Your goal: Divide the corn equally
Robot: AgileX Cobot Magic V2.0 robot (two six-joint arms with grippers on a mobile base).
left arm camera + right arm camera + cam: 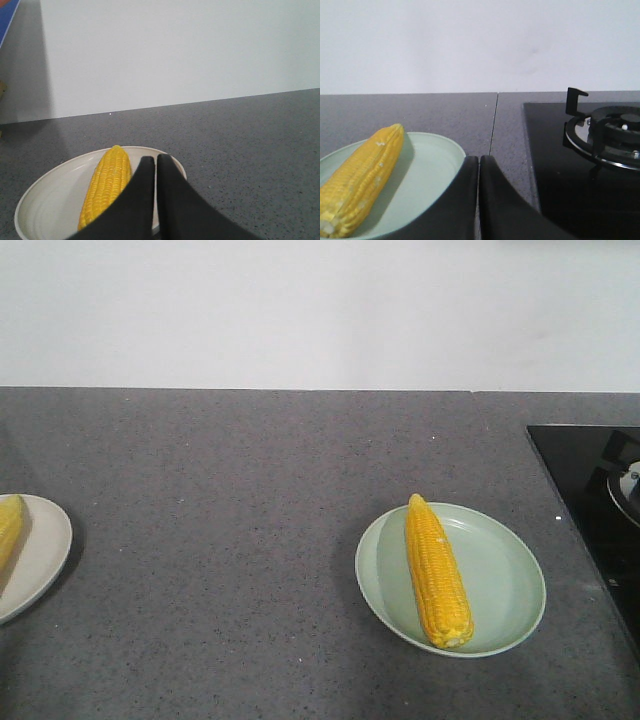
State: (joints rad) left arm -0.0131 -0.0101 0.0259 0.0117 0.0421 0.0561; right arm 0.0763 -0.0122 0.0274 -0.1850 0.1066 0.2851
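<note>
Both pairs of black fingers are pressed together with nothing between them, as I see through the two wrist cameras: the left fingers [156,162] hang low over the near rim of a round cream-white plate [45,200], and the right fingers [478,162] sit over the near right edge of a round pale green plate [432,170]. On the cream plate lies one bright yellow corn cob [106,187], pointed tip away from me, just left of the fingertips. On the green plate lies a second yellow corn cob [362,177] with a few whitish specks, along the plate's left side. From the front camera I see that green plate [500,580] on the speckled dark grey stone desk [250,540] with its cob [437,570] pointing to the back wall, and the cream plate [40,550] well apart at the left edge, its cob [8,528] half cut off. Beyond the right fingers sits a black glass hob with a gas burner [605,132], against a plain white wall [320,310]
</note>
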